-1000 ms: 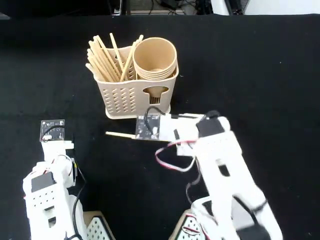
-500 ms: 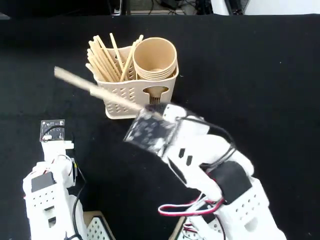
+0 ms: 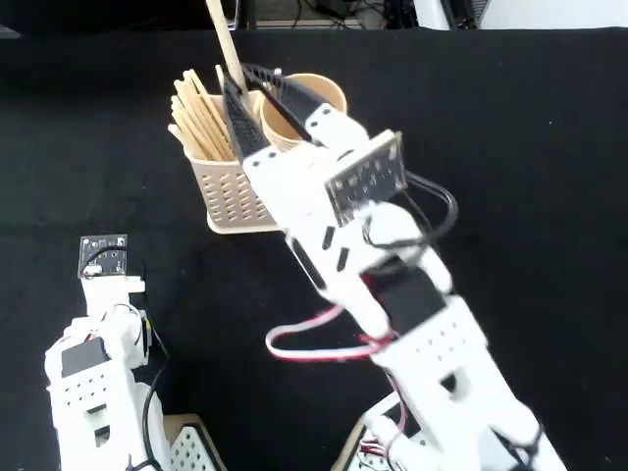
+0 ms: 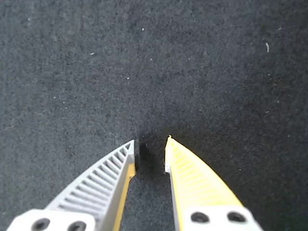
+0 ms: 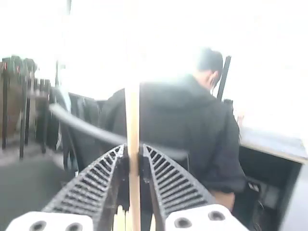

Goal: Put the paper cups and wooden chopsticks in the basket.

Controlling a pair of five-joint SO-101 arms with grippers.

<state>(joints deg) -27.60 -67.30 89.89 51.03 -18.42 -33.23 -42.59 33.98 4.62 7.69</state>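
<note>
In the high view, the white right arm (image 3: 392, 285) is leaning out over the black cloth-covered desk (image 3: 510, 147) to the beige perforated plastic basket (image 3: 231, 196), which is standing toward the far side of the desk. The right hand (image 3: 236, 78) is hovering over the top of the basket with its black fingers pinched on a single pale wooden chopstick (image 3: 222, 34). The stick is standing nearly upright, its upper end running past the top edge of the picture. A bundle of wooden chopsticks (image 3: 196, 123) is leaning in the basket's left compartment. A stack of tan paper cups (image 3: 319, 90) is sitting in the right compartment, partly hidden behind the hand. The white left arm (image 3: 93, 378) is sitting at the near left corner, well apart from the basket.

In the left wrist view, the left hand (image 4: 150, 144) is hanging over bare black desk with its fingers a little apart, one grey and one yellow, holding nothing.

In the right wrist view, the right hand (image 5: 133, 148) is clamping the chopstick (image 5: 132, 110) between both fingers, the stick rising straight up out of them
</note>
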